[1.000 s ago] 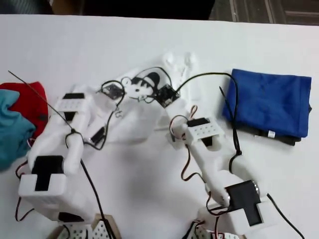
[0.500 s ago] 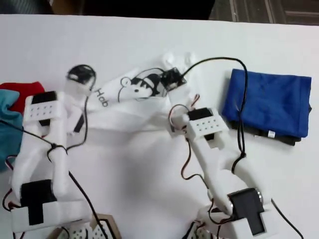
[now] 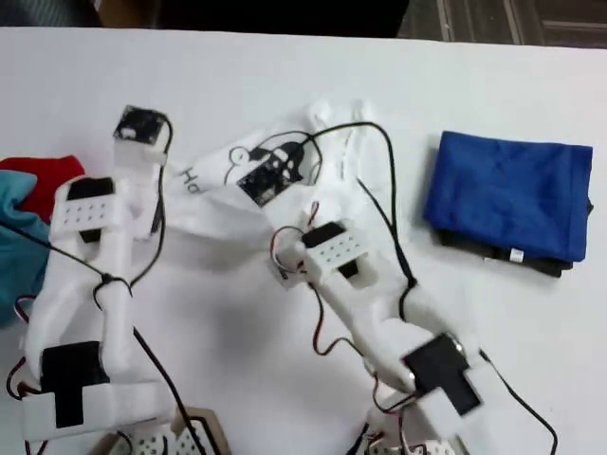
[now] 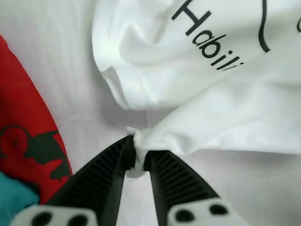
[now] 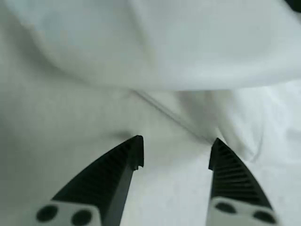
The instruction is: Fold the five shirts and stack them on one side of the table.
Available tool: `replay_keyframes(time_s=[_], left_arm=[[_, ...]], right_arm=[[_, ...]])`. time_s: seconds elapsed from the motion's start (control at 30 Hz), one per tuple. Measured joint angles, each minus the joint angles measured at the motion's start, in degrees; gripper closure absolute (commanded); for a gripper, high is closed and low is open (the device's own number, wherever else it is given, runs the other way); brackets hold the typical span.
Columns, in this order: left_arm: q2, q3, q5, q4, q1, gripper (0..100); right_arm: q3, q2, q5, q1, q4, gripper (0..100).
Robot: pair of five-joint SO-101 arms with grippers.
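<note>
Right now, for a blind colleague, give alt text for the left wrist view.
The left gripper pinches a bunched edge of the white shirt, crumpled on the table; a red shirt lies beside it.

Black lettering (image 4: pixel 207 40) on white shirt (image 4: pixel 244 108): large plain letters in one slanted row, its end hidden under fold of cloth. Black line drawing (image 3: pixel 248 161) of cartoon animal just beside lettering, no words in it. Red shirt (image 4: pixel 23 117) beside white shirt: dark graphic (image 4: pixel 35 150), no letters legible. Small white tag (image 3: pixel 517 255) on dark garment (image 3: pixel 548 266) under blue shirt (image 3: pixel 507 194), well apart from white shirt: too small to read.
</note>
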Motion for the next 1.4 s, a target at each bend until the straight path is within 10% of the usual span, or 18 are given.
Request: replay_keyframes(time_s=[0.87,1.03,1.4], left_arm=[[0.0,11.69,-0.18,-21.45,0.0,97],[0.0,11.87,0.0,-21.45,-0.09,97],[0.0,12.04,0.0,-21.45,-0.09,97]], right_arm=[[-7.56,8.0,5.01,4.31,-4.92,77.0],[-9.41,9.23,5.01,4.4,-3.78,97.8],[-10.81,8.79,5.01,6.77,1.05,97.9]])
